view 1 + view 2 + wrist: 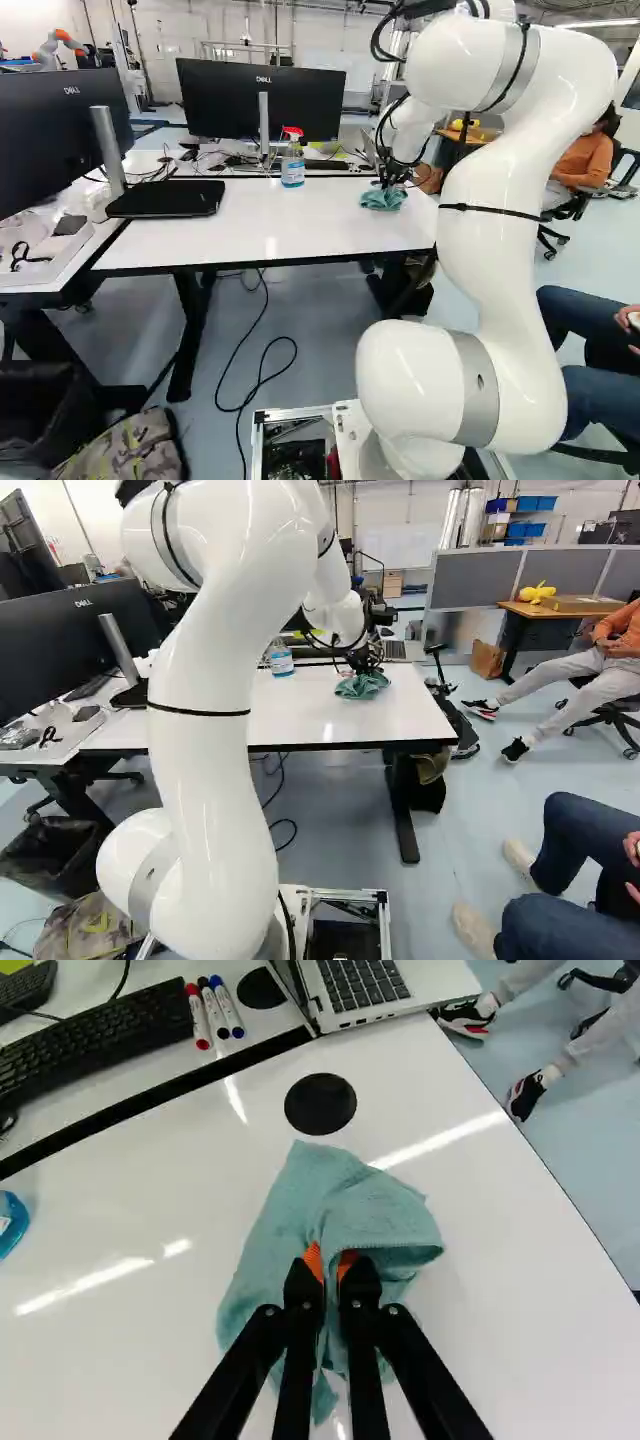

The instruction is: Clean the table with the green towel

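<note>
My gripper (390,178) is low over the right part of the white table (240,222), as the left base view shows. Under it the green towel (383,200) lies bunched on the tabletop. In the wrist view the gripper (332,1268) is shut on the towel (375,1205), with a fold pinched between its orange pads. Loose cloth spreads ahead of the fingers and to both sides of them, and the fingers cover part of it.
A spray bottle (292,168) stands near the table's back edge. Beyond that edge are markers (214,1010), a keyboard (100,1035), a laptop (362,985) and a monitor (262,100). Another robot (60,45) stands far back. A person's legs (560,880) are right of the base.
</note>
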